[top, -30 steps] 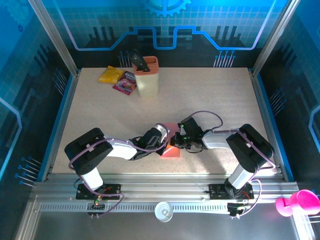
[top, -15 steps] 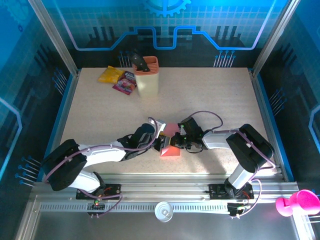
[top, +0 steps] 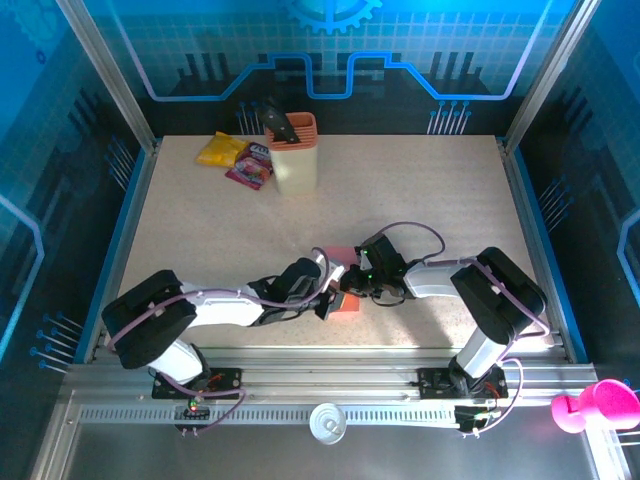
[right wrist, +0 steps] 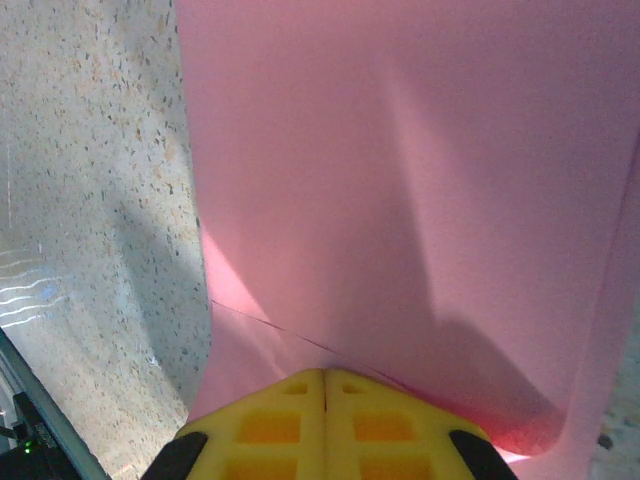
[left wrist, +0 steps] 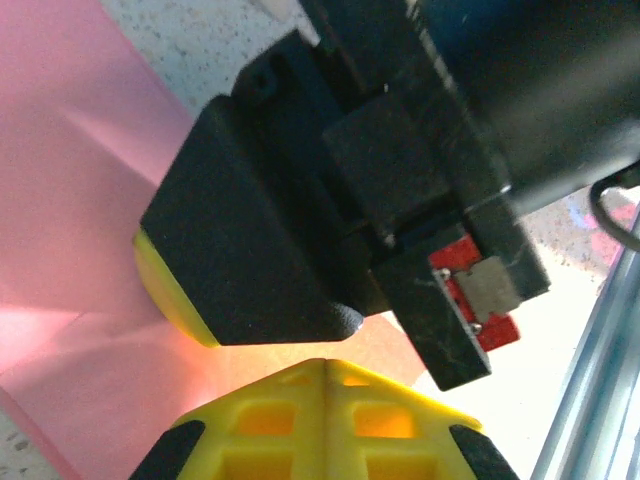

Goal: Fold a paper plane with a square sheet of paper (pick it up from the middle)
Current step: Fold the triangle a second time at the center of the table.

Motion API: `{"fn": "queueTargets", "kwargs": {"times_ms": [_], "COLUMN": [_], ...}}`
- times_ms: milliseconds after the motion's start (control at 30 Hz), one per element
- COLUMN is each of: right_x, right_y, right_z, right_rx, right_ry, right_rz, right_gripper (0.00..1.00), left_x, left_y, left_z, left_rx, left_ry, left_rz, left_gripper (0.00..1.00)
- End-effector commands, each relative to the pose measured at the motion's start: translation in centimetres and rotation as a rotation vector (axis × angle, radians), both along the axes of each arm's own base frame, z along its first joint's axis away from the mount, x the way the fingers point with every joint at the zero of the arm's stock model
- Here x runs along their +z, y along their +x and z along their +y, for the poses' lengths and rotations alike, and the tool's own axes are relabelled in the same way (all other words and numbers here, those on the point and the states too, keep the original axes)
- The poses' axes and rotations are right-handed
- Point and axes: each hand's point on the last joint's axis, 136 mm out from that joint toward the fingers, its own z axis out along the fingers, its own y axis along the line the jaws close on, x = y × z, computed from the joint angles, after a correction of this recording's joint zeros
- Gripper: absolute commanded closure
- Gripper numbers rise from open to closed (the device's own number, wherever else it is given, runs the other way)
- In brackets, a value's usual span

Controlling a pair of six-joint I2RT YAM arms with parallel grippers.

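The square sheet of paper (top: 343,306) is pink-red and lies partly folded near the table's front middle, with both grippers over it. My left gripper (top: 327,295) is shut, and its yellow tips (left wrist: 325,362) are a little above the pink sheet (left wrist: 80,200). Right in front of them is the right gripper's black finger (left wrist: 250,230) with its yellow pad. My right gripper (top: 350,283) is shut too, with its tips (right wrist: 325,372) pressed onto the paper (right wrist: 400,200) beside a thin crease. The two grippers hide whether the sheet has a paper plane's shape.
A peach holder (top: 293,152) with a black tool (top: 282,122) in it stands at the back left. A yellow packet (top: 222,150) and a purple-pink packet (top: 250,165) lie beside it. The metal front rail (left wrist: 600,350) is close to the grippers.
The left arm swung its elbow out to the left and partly back. Its gripper opened a little and shut again, ending slightly nearer the front edge. The right arm stayed still.
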Motion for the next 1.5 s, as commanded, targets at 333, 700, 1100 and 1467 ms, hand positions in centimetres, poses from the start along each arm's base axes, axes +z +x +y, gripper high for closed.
{"fn": "queueTargets", "kwargs": {"times_ms": [333, 700, 1100, 1467], "right_x": [-4.3, -4.5, -5.0, -1.1], "right_y": [-2.9, -3.0, -3.0, -0.8], "right_z": [-3.8, -4.3, -4.7, -2.3], "right_rx": [-0.036, -0.040, -0.047, 0.020], "right_ry": [-0.153, -0.163, -0.172, -0.056], "right_rz": [0.146, 0.150, 0.164, 0.052], "right_gripper": [1.00, 1.00, 1.00, 1.00], "left_x": [-3.7, -5.7, -7.0, -8.2], "left_y": [-1.2, -2.9, -4.7, -5.1], "left_z": [1.7, 3.4, 6.2, 7.0], "left_rx": [0.020, 0.034, 0.079, 0.115], "left_ry": [0.042, 0.063, 0.092, 0.100], "left_rz": [0.040, 0.095, 0.127, 0.164], "left_gripper": [1.00, 1.00, 1.00, 1.00]}}
